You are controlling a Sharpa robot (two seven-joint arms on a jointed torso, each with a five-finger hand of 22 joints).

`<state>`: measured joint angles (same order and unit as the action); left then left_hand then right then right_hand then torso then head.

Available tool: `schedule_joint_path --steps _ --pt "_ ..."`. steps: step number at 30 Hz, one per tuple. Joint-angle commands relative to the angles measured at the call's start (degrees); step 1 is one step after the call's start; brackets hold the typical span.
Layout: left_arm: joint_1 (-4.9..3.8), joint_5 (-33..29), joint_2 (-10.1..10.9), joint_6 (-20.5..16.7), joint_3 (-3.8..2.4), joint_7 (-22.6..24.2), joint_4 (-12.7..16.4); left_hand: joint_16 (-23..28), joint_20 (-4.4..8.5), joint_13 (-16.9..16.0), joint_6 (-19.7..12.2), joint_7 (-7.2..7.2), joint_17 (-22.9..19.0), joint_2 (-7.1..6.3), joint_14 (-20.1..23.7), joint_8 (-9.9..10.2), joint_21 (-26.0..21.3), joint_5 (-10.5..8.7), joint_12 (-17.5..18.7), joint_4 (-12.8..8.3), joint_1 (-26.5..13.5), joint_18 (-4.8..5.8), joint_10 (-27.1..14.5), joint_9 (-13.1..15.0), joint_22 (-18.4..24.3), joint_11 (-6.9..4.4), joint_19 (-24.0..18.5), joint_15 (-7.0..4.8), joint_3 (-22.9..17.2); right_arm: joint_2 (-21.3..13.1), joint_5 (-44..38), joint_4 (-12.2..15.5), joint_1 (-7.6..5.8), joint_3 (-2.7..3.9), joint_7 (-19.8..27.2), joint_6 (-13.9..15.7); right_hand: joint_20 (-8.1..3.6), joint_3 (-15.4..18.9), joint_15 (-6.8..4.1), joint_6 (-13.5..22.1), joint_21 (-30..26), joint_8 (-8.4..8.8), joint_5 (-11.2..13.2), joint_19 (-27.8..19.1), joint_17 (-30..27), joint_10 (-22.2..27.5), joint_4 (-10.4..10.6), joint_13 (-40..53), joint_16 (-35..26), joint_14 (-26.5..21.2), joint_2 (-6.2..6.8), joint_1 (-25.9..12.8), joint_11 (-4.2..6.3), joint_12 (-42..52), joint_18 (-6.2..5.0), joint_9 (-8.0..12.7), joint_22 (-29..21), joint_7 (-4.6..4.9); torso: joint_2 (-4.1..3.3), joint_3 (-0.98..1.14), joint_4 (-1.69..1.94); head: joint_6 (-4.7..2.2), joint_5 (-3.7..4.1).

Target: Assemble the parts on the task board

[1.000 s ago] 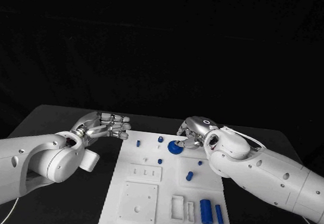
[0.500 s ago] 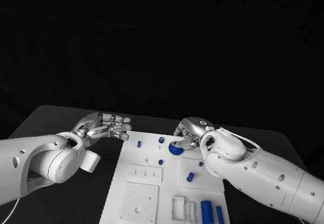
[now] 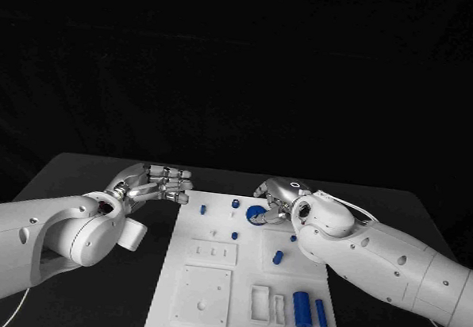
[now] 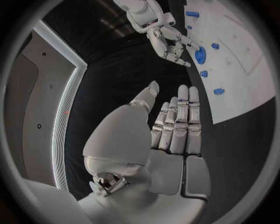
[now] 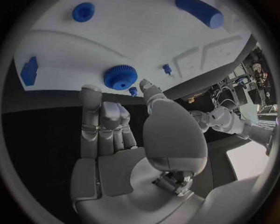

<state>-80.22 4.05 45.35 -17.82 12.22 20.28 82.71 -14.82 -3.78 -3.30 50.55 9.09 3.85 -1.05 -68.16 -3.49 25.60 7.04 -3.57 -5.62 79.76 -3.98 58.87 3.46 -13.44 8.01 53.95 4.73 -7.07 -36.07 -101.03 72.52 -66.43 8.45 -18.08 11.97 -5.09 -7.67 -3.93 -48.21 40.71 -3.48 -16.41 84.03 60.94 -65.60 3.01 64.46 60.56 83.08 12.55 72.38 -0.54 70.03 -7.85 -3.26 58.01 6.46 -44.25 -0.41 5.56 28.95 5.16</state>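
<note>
The white task board [image 3: 211,288] lies in the middle of the table. A blue gear [image 3: 256,213] sits flat near its far end. My right hand [image 3: 279,194] hovers just behind the gear. In the right wrist view the gear [image 5: 121,77] lies just past the spread fingertips [image 5: 90,91], which grip nothing. My left hand [image 3: 154,182] floats off the board's left edge with its fingers [image 4: 181,116] straight, side by side and empty. Small blue pegs [image 3: 234,203] [image 3: 277,257] stand on the board, and two blue cylinders [image 3: 300,307] lie near its right front.
White recessed blocks [image 3: 205,294] and a slotted holder [image 3: 265,304] take up the board's near half. Black table [image 3: 86,170] shows on both sides of the board. The left wrist view shows the right hand [image 4: 169,44] beside the gear [image 4: 200,54].
The right arm has shifted slightly left and its hand has moved down and closer to the gear, which now shows more fully. The left hand has stayed where it was.
</note>
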Motion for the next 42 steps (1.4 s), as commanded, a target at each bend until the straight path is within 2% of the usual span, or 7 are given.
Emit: schedule_joint_path --steps 1,5,15,22,26,40,42 --pt "-0.05 -0.1 -0.1 0.5 -0.04 0.4 0.1 0.4 0.06 0.0 -0.3 0.03 -0.1 0.05 0.3 0.0 -0.2 -0.35 -0.1 0.0 0.3 -0.05 -0.5 -0.1 0.1 -0.02 0.3 0.13 0.4 0.3 0.7 -0.7 0.2 -0.07 0.5 -2.0 0.35 -0.2 0.29 0.6 -0.1 0.27 1.3 2.5 0.2 0.3 0.2 -0.1 0.1 0.0 0.07 1.2 -0.04 -0.2 -0.87 0.0 0.2 0.07 -0.06 0.04 -0.05 0.09 -0.09" --pt "-0.05 -0.1 -0.2 0.6 -0.03 0.4 0.0 0.4 0.06 0.0 -0.3 0.03 -0.1 0.05 0.3 0.0 -0.2 -0.35 -0.1 0.0 0.3 -0.05 -0.5 -0.1 0.1 -0.02 0.3 0.13 0.4 0.7 1.2 -1.6 0.34 -0.11 1.0 -2.3 0.3 -0.9 0.25 -1.0 0.0 0.2 1.3 2.5 0.4 0.1 -0.9 0.0 0.2 0.0 -0.42 0.7 0.04 -0.1 -0.81 0.0 0.6 -0.07 -0.03 0.03 -0.08 0.13 -0.11" --pt "-0.04 -0.1 -0.4 0.7 -0.03 0.4 -0.2 0.4 0.04 0.0 -0.2 -0.02 -0.1 0.14 0.3 0.0 -0.2 -0.37 -0.1 0.2 0.1 -0.04 -0.5 -0.1 0.2 -0.03 0.3 0.13 0.4 1.5 2.7 -3.5 0.46 -0.15 2.2 -3.2 0.19 -2.6 0.14 -8.9 -0.2 -0.07 -2.0 2.6 0.5 0.0 -2.5 0.1 0.0 0.1 -1.86 -1.0 0.19 0.0 -0.63 -0.3 1.0 -0.52 0.0 -0.01 -0.02 0.2 -0.09" --pt "-0.04 -0.1 -0.4 0.7 -0.02 0.4 -0.3 0.3 0.03 0.0 -0.2 0.0 -0.1 0.18 0.3 0.0 -0.3 -0.38 0.0 0.3 0.0 -0.03 -0.6 -0.1 0.3 -0.02 0.3 0.14 0.4 1.6 3.4 -4.0 0.49 -0.15 2.8 -3.4 0.09 -5.9 0.04 -11.5 -0.3 -0.1 -0.8 2.6 0.5 0.0 -2.1 0.2 -0.1 0.1 -2.41 -1.7 0.34 0.1 -0.44 -0.3 1.2 -0.83 -0.02 0.0 -0.15 0.33 -0.14" --pt "-0.03 -0.2 -0.5 0.8 -0.01 0.4 -0.4 0.3 0.03 0.0 -0.2 0.0 -0.1 0.18 0.3 0.0 -0.3 -0.38 0.0 0.3 0.0 -0.03 -0.6 -0.1 0.3 -0.02 0.3 0.14 0.4 1.7 3.5 -4.1 0.5 -0.15 2.9 -3.3 0.06 -6.6 0.04 -11.4 -0.4 -0.1 -0.8 2.6 0.5 0.0 -2.0 0.2 -0.2 0.1 -2.05 -2.1 0.31 0.1 -0.42 -0.3 1.2 -0.81 0.0 -0.01 -0.07 0.38 -0.08" --pt "-0.02 -0.2 -0.4 0.7 0.0 0.2 -0.4 0.3 0.02 0.0 -0.6 0.1 -0.1 0.07 0.3 0.0 -0.3 -0.38 -0.1 0.3 0.1 -0.04 -0.6 -0.1 0.4 0.02 0.4 0.16 0.4 1.4 4.7 -4.3 0.55 -0.15 3.7 -2.9 0.19 -8.9 0.16 -11.9 -0.9 -0.05 0.5 2.5 0.3 0.4 -2.9 -0.2 -0.5 0.0 -2.19 -2.3 0.16 -0.3 -0.54 -0.3 1.3 -0.69 0.0 0.01 -0.09 0.5 0.04" --pt "-0.02 -0.2 -0.4 0.7 0.0 0.2 -0.4 0.3 0.02 0.0 -0.8 0.12 -0.1 0.04 0.3 0.1 -0.4 -0.38 -0.1 0.3 0.1 -0.05 -0.7 -0.1 0.5 0.03 0.5 0.16 0.4 1.3 5.1 -4.4 0.55 -0.15 3.8 -3.2 0.18 -8.8 0.12 -11.4 -0.9 -0.07 -0.9 2.5 0.3 0.5 -2.9 -0.3 -0.5 0.0 -2.13 -2.4 0.24 -0.4 -0.54 -0.3 1.3 -0.71 -0.01 0.0 -0.07 0.51 0.07"
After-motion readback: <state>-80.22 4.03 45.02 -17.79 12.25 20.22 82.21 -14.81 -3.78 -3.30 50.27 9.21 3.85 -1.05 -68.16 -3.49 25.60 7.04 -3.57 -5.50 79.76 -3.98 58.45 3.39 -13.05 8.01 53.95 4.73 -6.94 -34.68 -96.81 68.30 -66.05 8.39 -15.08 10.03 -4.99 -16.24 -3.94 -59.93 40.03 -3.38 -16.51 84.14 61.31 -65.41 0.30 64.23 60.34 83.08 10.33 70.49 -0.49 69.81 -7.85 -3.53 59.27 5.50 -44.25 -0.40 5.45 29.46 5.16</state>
